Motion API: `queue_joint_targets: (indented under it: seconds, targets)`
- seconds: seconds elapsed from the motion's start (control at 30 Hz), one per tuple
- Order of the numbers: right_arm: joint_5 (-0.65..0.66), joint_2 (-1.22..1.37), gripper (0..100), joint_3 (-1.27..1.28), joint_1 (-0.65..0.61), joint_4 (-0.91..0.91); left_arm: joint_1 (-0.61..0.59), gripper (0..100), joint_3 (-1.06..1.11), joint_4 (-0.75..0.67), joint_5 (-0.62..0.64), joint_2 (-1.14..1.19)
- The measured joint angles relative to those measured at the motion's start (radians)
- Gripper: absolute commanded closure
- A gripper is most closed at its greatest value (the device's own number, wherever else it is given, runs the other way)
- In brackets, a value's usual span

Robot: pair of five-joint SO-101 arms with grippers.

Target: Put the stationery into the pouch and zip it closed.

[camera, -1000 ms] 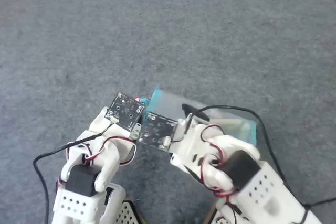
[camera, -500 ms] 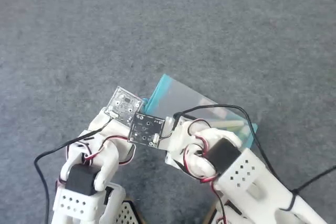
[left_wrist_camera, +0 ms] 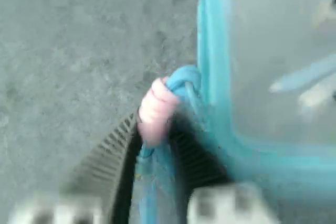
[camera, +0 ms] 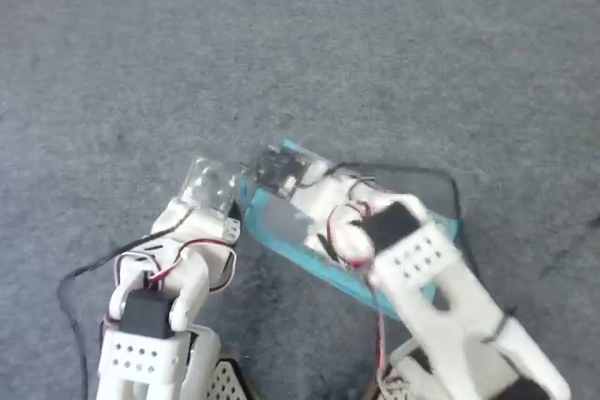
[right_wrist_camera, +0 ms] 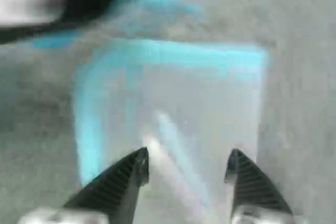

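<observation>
- What changed: a second ago the right arm was hunched over the near edge of the translucent plastic pouch with teal edging [camera: 277,220]. Now it's swung right across it, and the right gripper [camera: 281,168] is over the pouch's middle.
- The pouch turned with that sweep, so its teal edge now runs slanted toward the robot's side.
- The left gripper [left_wrist_camera: 156,145] hasn't let go. Its jaws are pinched tight on the teal loop with a pink end [left_wrist_camera: 155,111] that sticks out at the pouch's corner.
- The right gripper's [right_wrist_camera: 187,158] jaws are part open over the pouch [right_wrist_camera: 199,93] with nothing in them.
- Stationery: a pale blue stick [left_wrist_camera: 302,77] and a whitish one next to it show through the pouch [left_wrist_camera: 273,51] wall, so I'd say the loading is done and the zip is what's left. Can't tell how far the zip is shut.
- My guess is that the left side is anchoring the pouch while the right goes for the slider, but I can't pick out the slider.
- Around it: grey felt-like table cover [camera: 422,72] under the pouch, and a black cable [camera: 457,196] looping over the pouch's far side.
- In the way: the right arm's own body covers most of the pouch, and that cable could snag on a pull.
</observation>
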Motion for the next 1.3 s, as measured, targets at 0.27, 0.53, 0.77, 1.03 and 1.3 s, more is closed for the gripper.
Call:
queue_joint_targets:
  seconds: [0.27, 0.53, 0.77, 1.03, 1.3]
  targets:
    - [-0.063, 0.241, 77.2, -0.098, 0.028, 0.009, -0.008, 99, 0.002, -0.02, 0.02, 0.003]
    - [-0.153, 0.278, 77.2, -0.146, 0.072, 0.014, -0.008, 99, 0.002, -0.02, 0.04, 0.003]
    - [-0.203, 0.284, 77.2, -0.149, 0.078, 0.031, -0.008, 99, 0.012, -0.046, 0.041, 0.003]
    - [-0.21, 0.227, 77.0, -0.147, 0.081, 0.051, -0.008, 99, 0.035, -0.071, 0.066, 0.003]
    - [-0.143, -0.221, 77.2, 0.049, -0.075, 0.0, -0.106, 99, -0.02, -0.097, 0.095, 0.002]
